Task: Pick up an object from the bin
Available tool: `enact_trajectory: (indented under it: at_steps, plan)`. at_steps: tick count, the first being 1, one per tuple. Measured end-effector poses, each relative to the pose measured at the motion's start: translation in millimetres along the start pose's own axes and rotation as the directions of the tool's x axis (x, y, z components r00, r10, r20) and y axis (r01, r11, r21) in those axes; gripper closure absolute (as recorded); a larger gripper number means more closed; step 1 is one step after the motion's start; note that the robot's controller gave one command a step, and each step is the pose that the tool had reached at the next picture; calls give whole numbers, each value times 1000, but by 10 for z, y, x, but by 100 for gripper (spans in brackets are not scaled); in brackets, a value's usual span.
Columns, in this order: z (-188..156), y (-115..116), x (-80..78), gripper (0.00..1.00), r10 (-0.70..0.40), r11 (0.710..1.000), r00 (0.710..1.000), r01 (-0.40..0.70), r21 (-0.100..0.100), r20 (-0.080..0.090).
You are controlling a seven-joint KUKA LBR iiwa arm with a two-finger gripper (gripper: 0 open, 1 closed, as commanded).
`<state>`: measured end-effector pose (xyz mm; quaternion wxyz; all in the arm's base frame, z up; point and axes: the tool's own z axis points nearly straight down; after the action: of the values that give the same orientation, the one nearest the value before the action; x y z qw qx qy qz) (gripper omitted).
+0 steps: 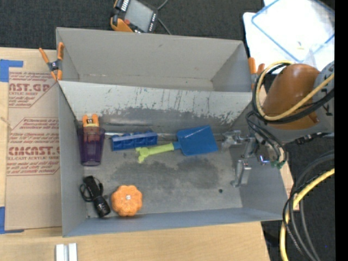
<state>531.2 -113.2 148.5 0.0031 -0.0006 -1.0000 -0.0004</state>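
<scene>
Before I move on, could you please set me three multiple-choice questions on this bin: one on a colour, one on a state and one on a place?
1. What colour is the handle of the scoop? A red; B green; C black.
2. How is the pumpkin resting? A on the floor of the bin; B on top of the scoop; C balanced on the rim.
3. Where is the gripper? A over the pumpkin; B at the right side; C by the left wall.

Answers: 1 B, a light green handle points left from the blue blade. 2 A, it sits on the floor at the lower left, beside a black thing. 3 B, it hangs by the right wall, right of the scoop.
</scene>
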Motion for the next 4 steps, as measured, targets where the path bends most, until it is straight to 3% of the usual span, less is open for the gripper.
enact_trajectory:
  at_steps: [1,2,3,4]
  plan:
    - [-45,5,-20,0,-2,1000,1000,2,1,8]
    - [791,488,-625,0,138,990,990,-138,-2,6]
    - [355,578,-592,0,161,987,987,-161,0,14]
    - [491,693,-562,0,278,961,961,-278,-2,4]
